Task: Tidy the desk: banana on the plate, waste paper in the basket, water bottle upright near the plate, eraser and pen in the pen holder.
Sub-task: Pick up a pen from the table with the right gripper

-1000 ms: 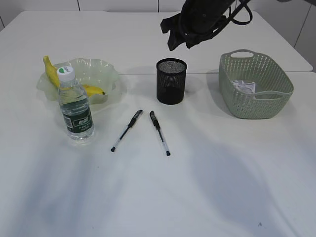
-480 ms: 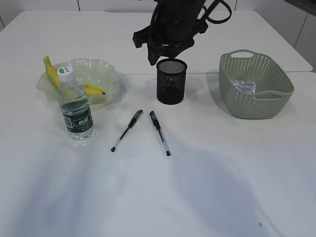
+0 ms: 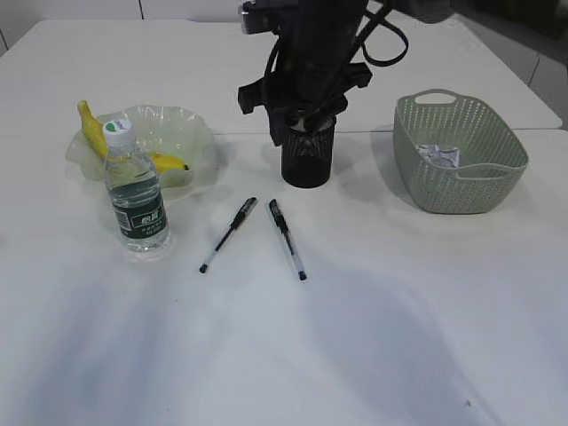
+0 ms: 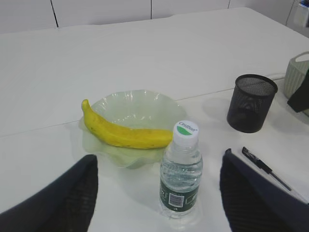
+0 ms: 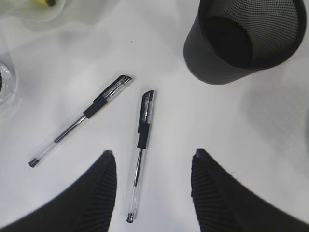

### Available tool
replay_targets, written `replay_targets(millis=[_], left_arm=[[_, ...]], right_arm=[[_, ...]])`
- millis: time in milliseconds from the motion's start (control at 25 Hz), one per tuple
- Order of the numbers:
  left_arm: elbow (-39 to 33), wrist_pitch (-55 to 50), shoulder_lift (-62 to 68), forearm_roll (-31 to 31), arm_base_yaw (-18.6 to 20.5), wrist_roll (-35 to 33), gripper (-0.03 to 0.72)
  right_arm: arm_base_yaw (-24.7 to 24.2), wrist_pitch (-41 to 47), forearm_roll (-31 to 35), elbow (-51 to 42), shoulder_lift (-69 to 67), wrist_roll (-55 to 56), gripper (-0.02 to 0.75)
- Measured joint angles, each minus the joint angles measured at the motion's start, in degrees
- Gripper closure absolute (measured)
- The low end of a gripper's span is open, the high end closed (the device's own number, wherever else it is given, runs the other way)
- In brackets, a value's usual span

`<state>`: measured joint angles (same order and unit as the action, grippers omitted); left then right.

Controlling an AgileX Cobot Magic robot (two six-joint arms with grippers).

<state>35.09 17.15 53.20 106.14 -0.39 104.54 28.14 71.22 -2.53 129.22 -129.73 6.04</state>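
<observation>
Black-capped pens (image 5: 141,152) (image 5: 79,121) flat on white tabletop (image 3: 355,337), caps toward pen holder (image 5: 246,41), tips fanning apart; right fingers (image 5: 99,193) empty, spread above them.

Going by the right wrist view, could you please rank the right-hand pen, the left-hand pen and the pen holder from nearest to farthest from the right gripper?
1. Right-hand pen, lying between the open fingers of the right gripper.
2. Left-hand pen, up and left.
3. Pen holder, upper right.
</observation>
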Motion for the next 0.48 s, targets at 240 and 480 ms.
replay_targets(millis=[240,480], left_arm=[[0.0,1.34,0.0,0.0,0.0,0.0,0.137],[0.0,1.56,0.0,0.0,0.0,0.0,0.137]], right_arm=[[0.0,0.0,1.11,0.0,-2.84,0.7,0.363],[0.0,0.0,1.39,0.04,-5.7,1.45,0.363]])
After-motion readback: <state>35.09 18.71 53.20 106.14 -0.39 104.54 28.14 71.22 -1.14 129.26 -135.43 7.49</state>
